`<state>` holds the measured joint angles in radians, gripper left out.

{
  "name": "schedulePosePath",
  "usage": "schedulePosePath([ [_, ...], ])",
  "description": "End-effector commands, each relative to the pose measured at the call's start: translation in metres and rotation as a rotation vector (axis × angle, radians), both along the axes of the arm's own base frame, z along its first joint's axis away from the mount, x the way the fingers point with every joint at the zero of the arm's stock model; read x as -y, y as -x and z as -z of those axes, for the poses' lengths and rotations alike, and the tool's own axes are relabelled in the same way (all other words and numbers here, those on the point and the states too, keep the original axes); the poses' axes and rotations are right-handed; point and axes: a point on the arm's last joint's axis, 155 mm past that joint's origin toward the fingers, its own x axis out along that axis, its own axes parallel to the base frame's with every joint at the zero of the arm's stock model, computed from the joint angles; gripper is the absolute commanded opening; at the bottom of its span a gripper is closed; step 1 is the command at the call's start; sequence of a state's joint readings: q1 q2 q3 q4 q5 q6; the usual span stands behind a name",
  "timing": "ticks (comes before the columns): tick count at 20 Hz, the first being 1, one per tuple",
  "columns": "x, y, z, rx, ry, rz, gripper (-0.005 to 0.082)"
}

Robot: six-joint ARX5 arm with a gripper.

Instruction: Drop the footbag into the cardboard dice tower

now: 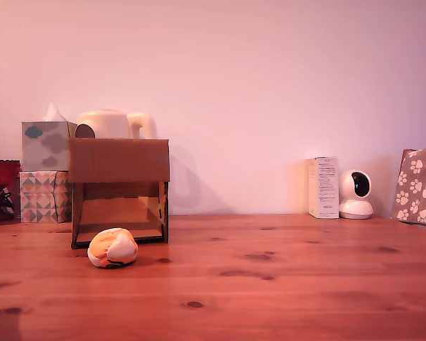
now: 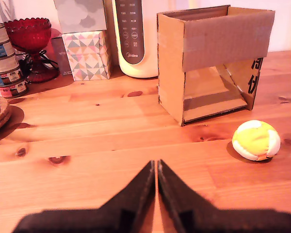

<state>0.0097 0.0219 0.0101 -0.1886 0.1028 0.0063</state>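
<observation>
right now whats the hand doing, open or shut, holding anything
Hand: shut, fingertips pressed together, holding nothing. The footbag lies on the table by the cardboard dice tower.

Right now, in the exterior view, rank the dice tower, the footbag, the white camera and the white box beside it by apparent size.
1. cardboard dice tower, clearly largest.
2. white box and footbag: look alike in area, and the footbag sits nearer the lens, so unranked.
3. white camera, smallest, though close to those two.

White appliance [image 2: 132,36]: "Midea" under its button panel.
Cardboard dice tower [image 2: 211,58]: dark characters on inner right wall, unreadable.
Stacked cans [image 2: 5,60]: labels too small.
</observation>
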Motion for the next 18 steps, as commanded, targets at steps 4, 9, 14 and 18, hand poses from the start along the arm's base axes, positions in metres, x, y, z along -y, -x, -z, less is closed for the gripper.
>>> schedulePosePath([
  [4, 0.000, 0.001, 0.012, -0.033, 0.003, -0.001, -0.0024],
  [9, 0.003, -0.001, 0.000, 0.009, 0.062, 0.003, -0.0024],
  [14, 0.016, -0.001, -0.048, 0.138, 0.168, 0.066, -0.0024],
  [18, 0.027, 0.007, -0.084, 0.204, 0.209, 0.132, -0.0023],
])
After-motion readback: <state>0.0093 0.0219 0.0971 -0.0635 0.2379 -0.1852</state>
